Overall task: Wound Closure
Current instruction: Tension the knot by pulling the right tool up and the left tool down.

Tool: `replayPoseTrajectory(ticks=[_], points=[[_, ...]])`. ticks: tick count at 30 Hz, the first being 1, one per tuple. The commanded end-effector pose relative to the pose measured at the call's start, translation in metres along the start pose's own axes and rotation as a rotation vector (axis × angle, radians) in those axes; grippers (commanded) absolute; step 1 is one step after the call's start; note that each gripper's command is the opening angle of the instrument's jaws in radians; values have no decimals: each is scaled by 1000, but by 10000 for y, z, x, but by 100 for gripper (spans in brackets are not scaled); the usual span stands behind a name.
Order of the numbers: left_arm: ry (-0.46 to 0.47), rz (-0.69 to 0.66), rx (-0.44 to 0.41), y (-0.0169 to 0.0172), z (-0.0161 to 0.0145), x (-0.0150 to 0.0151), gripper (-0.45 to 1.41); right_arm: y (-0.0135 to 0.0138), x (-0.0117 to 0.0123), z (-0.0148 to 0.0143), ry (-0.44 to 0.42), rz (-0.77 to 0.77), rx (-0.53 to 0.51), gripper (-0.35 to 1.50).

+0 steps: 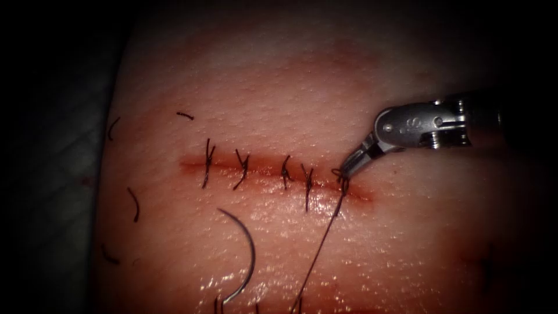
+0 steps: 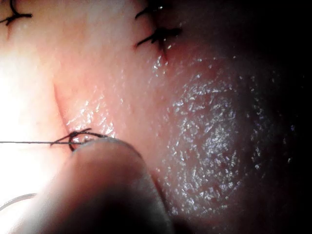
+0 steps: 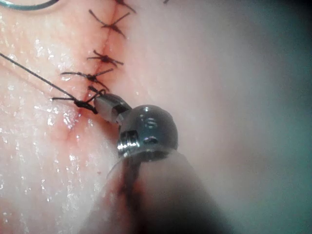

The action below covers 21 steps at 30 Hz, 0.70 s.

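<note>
The right tool comes in from the right, and its jaws stand shut on the thread right at the last knot near the right end of the cut. The right wrist view shows the same grip, with the right tool touching the knot. From the knot the thread runs down toward the near edge. The curved needle is below the cut, held off the tissue by the left tool. A blurred shape, the left tool, lies close to the knot.
Several tied stitches cross the cut to the left of the knot. Cut ends of thread lie scattered on the tissue's left side. Red fluid tints the cut's right end. Beyond the tissue's left edge is dark cloth.
</note>
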Motion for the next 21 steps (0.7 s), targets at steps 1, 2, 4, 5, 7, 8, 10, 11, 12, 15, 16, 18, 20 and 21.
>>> replayPoseTrajectory(ticks=[1, 2, 4, 5, 7, 8, 10, 11, 12, 15, 16, 18, 20, 21], points=[[11, 3, -21, 5, 8, 3, -45, 9, -4, 6, -2, 2, -18, -35], [23, 10, -46, 10, 7, 6, -45, 10, -4, 5, -5, 8, -24, -35], [57, 22, -98, 19, 3, 10, -45, 10, -6, 6, -4, 8, -26, -35], [84, 37, -133, 25, -2, 13, -45, 10, -6, 6, -4, 8, -27, -35], [117, 50, -167, 32, -10, 18, -45, 8, -6, 7, -7, 7, -32, -35], [132, 61, -181, 36, -14, 20, -45, 7, -6, 8, -7, 7, -32, -35], [161, 79, -220, 44, -22, 26, -45, 6, -5, 8, -2, 7, -35, -35], [170, 85, -234, 47, -24, 28, -45, 6, -5, 8, -3, 8, -44, -35], [181, 95, -249, 50, -26, 30, -45, 6, -5, 8, -3, 8, -51, -35], [196, 124, -319, 64, -22, 35, -45, 5, -5, 9, 5, 21, -59, -35], [196, 124, -319, 64, -22, 35, -45, 5, -5, 9, 5, 21, -59, -35], [187, 142, -354, 72, -16, 34, -45, 4, -5, 9, 2, 23, -72, -35], [165, 162, -409, 83, -1, 32, -45, 5, -6, 9, -9, 29, -107, -35], [165, 162, -409, 83, -1, 32, -45, 5, -6, 9, -9, 29, -107, -35]])
